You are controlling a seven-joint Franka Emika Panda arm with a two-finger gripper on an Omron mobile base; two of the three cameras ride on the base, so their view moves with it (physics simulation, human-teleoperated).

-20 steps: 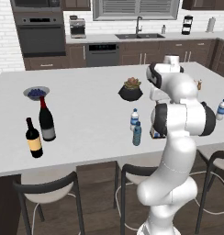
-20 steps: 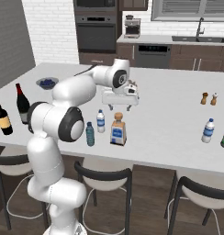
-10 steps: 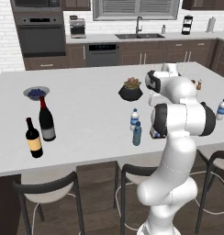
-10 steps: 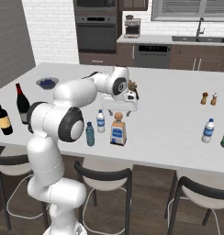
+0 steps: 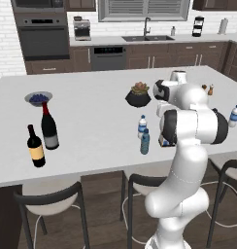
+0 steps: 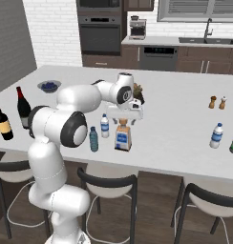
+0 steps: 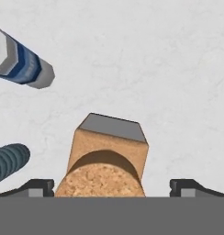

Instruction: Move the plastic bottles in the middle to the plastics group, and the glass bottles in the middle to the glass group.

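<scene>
- Square-bodied glass bottle with a tan cork stopper and pale blue-white label [image 6: 123,138] stands near the front edge of the pale grey island counter [image 6: 175,124], right under the robot's two-finger gripper [image 6: 123,119]; in the hand view its cork [image 7: 101,179] sits low between the two dark fingertips [image 7: 38,187], apart from both.
- Gripper fingers are spread wide and hold nothing — the hand hangs just above the stopper, pointing down.
- Small clear plastic water bottle with blue cap and blue label [image 6: 104,126] stands just left of the square bottle in the right base view; the teal-blue tinted plastic bottle [image 6: 93,139] stands beside it, nearer the counter's front edge.
- From the left base view, the clear bottle [image 5: 142,126] and teal bottle [image 5: 145,141] stand close together, beside the white arm.
- Another clear water bottle with blue cap and blue label [image 6: 216,136] stands near the counter's right end.
- Tall dark wine bottle with a red cap and grey label [image 5: 49,127] and the shorter dark bottle with a yellow label [image 5: 35,147] stand side by side toward the counter's left end.
- Behind them — a small bowl of dark blue fruit [image 5: 38,98]; a potted succulent in a black bowl [image 5: 138,95] sits mid-counter behind the arm.
</scene>
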